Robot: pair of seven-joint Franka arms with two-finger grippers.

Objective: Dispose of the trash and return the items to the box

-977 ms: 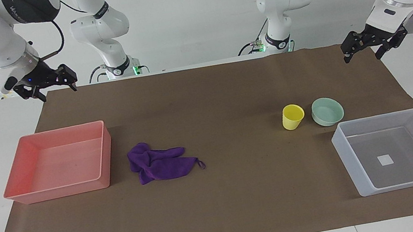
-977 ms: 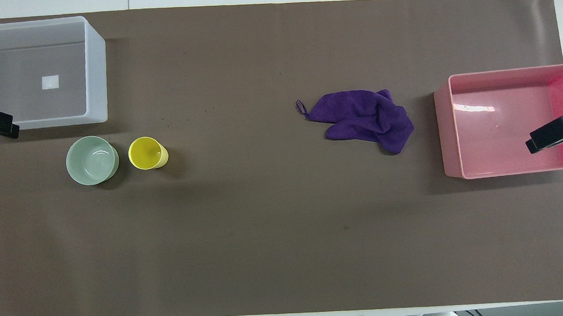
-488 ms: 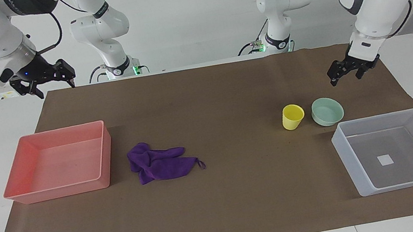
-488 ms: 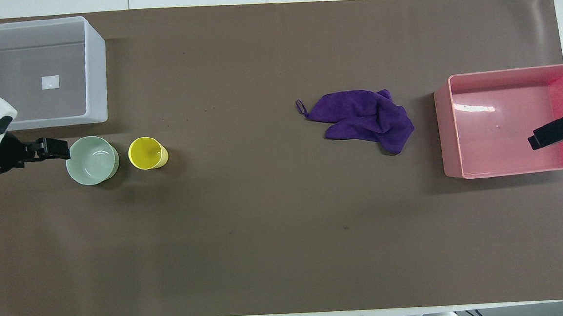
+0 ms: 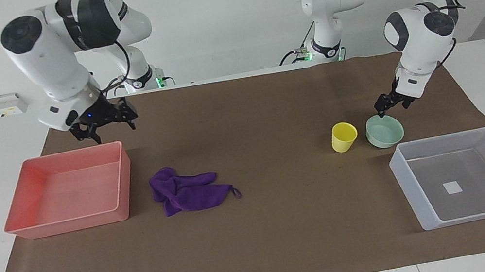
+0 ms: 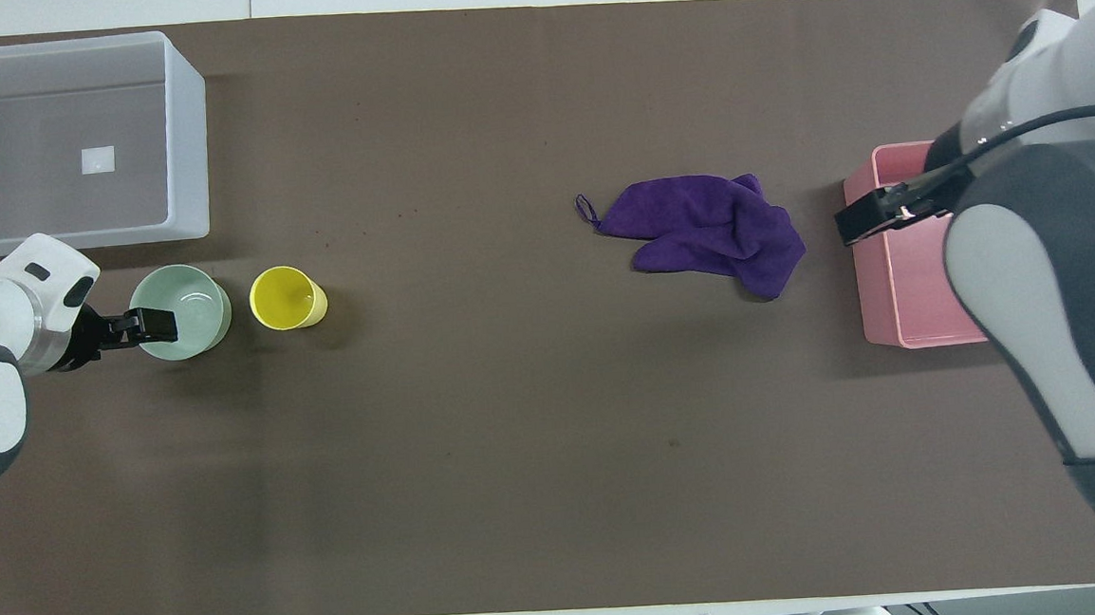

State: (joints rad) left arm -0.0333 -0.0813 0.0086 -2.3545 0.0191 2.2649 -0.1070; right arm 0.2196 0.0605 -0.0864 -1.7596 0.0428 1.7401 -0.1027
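The purple cloth (image 5: 188, 194) (image 6: 709, 231) lies crumpled on the brown mat beside the pink tray. The yellow cup (image 5: 344, 137) (image 6: 286, 298) and the mint-green bowl (image 5: 385, 131) (image 6: 190, 296) stand side by side, nearer to the robots than the translucent box (image 5: 477, 215) (image 6: 185, 130). The box holds only its white sticker. My left gripper (image 5: 391, 106) (image 6: 157, 324) is open, low over the bowl's rim on the robots' side. I cannot tell whether it touches the rim. My right gripper (image 5: 105, 124) (image 6: 870, 216) is open and empty, raised over the tray's corner closest to the cloth.
The salmon-pink tray (image 5: 70, 224) (image 6: 897, 267) stands empty at the right arm's end of the table. The brown mat (image 5: 287, 227) covers most of the table. The right arm's body hides much of the tray in the overhead view.
My left gripper came down from the table's end to the bowl's rim. My right gripper moved across the tray to over the tray's corner. Cloth, cup and bowl have not moved.
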